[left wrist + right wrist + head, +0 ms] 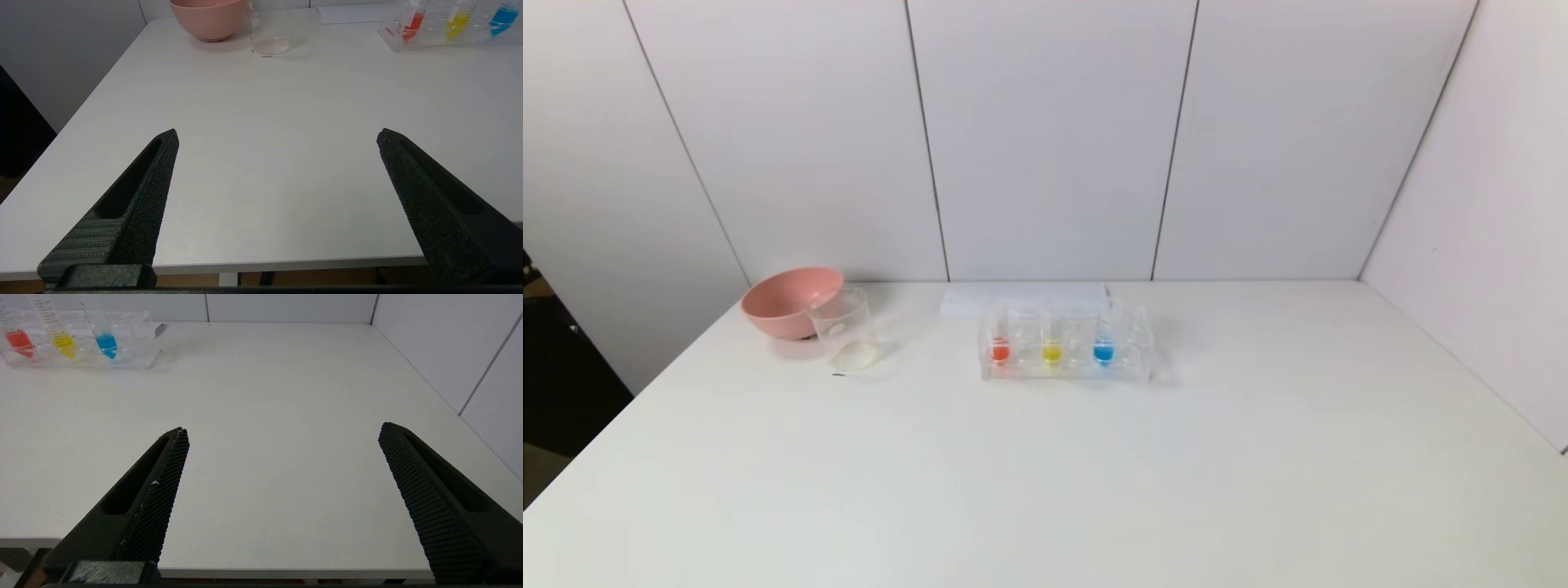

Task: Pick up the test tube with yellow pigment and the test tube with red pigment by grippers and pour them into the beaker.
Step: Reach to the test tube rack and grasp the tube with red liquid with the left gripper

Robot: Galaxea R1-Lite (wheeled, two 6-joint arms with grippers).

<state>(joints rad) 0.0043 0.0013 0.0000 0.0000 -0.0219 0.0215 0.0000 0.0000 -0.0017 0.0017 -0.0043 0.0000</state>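
While neither arm had yet been brought into the head view, both grippers were seen from their own wrist cameras, poised well above the near edge of the table (1045,490). The left gripper (278,136) was shown with its fingers spread wide and nothing between them; the right gripper (283,430) was likewise held apart and empty.

At the far side of the table, the clear tube rack (1067,371) was found standing parallel to the back wall, and three tubes were held upright in it. The test tube with red pigment (999,343) was placed at the rack's left end, the test tube with yellow pigment (1051,343) just beside it toward the right, and a blue-filled tube (1103,343) beyond that. Each tube's long axis was kept vertical, so a grasp from the side, high on the glass, is judged to be what is called for.

Well to the left of the rack, the beaker (845,331) was set just in front of a pink bowl (788,300), seemingly touching it or nearly so. No coloured liquid was seen in it.

The deciding relation was read as this: both wanted tubes lay ahead of the grippers, well apart from them, the red one nearer the left arm and the beaker's side. Nothing had been lifted yet.
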